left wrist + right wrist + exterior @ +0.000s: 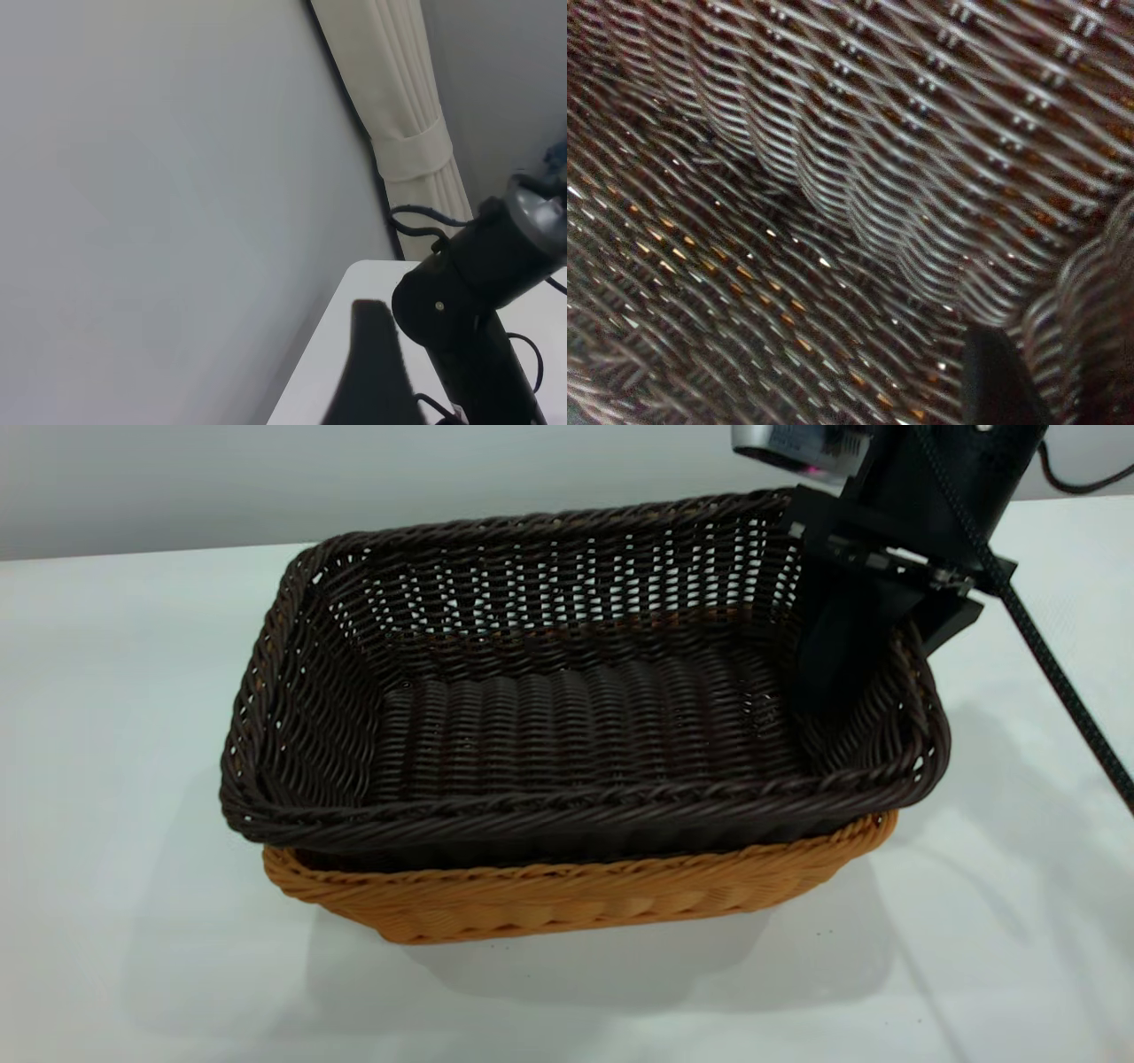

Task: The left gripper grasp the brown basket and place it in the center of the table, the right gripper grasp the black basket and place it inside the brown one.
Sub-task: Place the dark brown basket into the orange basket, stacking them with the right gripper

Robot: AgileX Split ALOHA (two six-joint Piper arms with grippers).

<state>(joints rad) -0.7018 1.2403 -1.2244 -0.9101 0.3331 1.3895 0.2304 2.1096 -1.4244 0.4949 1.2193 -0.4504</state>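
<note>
Table: the large flat white-grey table [133,779] carries both baskets near its middle.
Black basket: the rectangular near-black woven wicker basket [567,717] with braided rim sits nested inside the tan one, its rim riding above the tan rim and tilted a little, lower at the near left corner.
Brown basket: the rectangular orange-tan woven wicker basket [567,899] with braided rim rests on the table under the dark one; only its near wall and rim show, plus a strip of orange seen through the dark weave at the far side.
Right gripper: the black right gripper [873,633] reaches down at the dark basket's far right corner, one finger inside the wall and one outside it, jaws straddling the rim; whether they are clenched on it I cannot tell.
Left gripper: the black left gripper [372,372] is held well away from the baskets, facing a grey wall and a cream curtain [399,115]; only one finger shows, so the jaws' state cannot be told.
</note>
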